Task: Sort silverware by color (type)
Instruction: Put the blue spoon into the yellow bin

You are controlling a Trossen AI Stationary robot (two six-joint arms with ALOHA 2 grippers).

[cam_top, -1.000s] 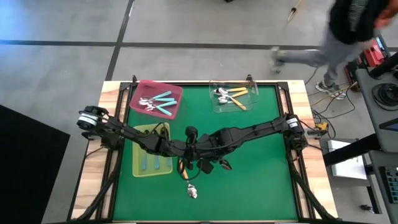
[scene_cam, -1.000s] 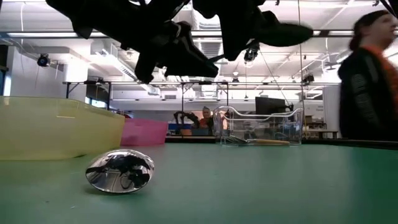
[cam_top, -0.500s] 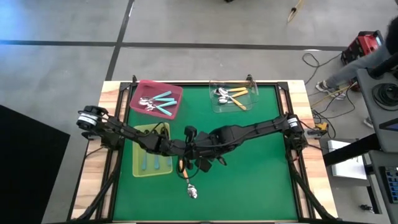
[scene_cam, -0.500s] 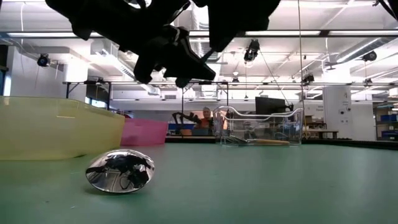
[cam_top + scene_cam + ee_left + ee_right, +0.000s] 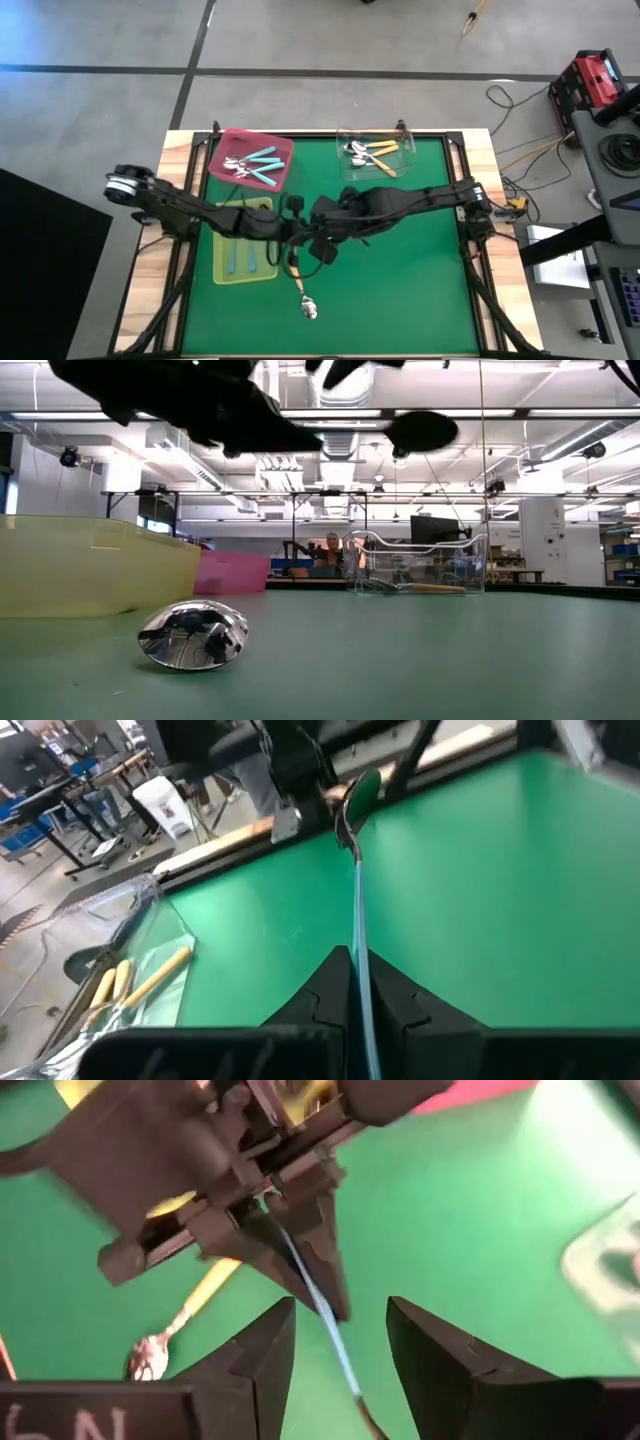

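Left gripper: the left gripper (image 5: 352,982) hangs just right of the yellow-green rectangular tray (image 5: 228,268), its fingers pinched tight on the slim handle of a light-blue plastic-handled spoon with a shiny metal bowl (image 5: 357,880).

Right gripper: the right gripper (image 5: 340,1350) sits right beside it, a little farther from that tray, jaws spread apart; the blue handle runs between its fingertips without being squeezed.

What just changed: a second ago the right gripper was clamped on this spoon and the left was only closing. Now the grip has swapped sides. I'd judge the handover done.

Meaning for the task: the blue spoon looks bound for the yellow-green tray, where other light-blue handles already lie.

Versus earlier: both arms have drifted slightly toward that tray, and the person who was walking beyond the table's far edge has gone.

Still loose: an orange-handled metal spoon (image 5: 296,280) lies on the green mat (image 5: 420,290), right of the tray and nearer the front edge.

Other trays: pink tray (image 5: 280,150) behind the yellow-green one; clear tray (image 5: 405,160) far right of it.
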